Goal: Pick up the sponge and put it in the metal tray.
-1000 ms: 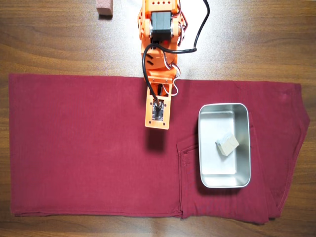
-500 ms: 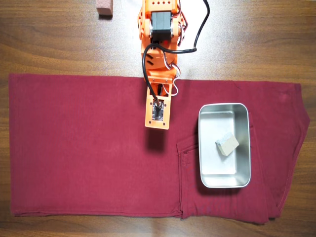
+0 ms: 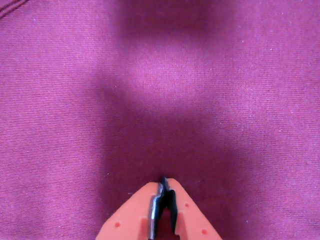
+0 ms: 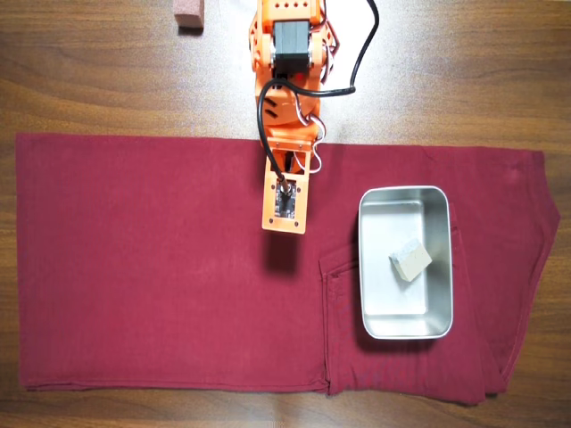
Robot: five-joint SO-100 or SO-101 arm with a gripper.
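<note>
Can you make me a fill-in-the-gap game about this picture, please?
1. The small pale grey sponge lies inside the shiny metal ____.
2. The tray sits on a dark ____ cloth.
3. The orange robot arm's fingers are ____, gripping nothing.
4. The pinkish-brown block rests on the bare ____ table.

Answers: tray, red, shut, wooden

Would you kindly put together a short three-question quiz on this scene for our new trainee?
1. True or false: the sponge lies inside the metal tray.
2. In the wrist view, the gripper is: A open, B shut on nothing, C shut on the sponge.
3. Fill in: in the overhead view, the tray rests on a dark red ____.

Key
1. True.
2. B.
3. Cloth.
</note>
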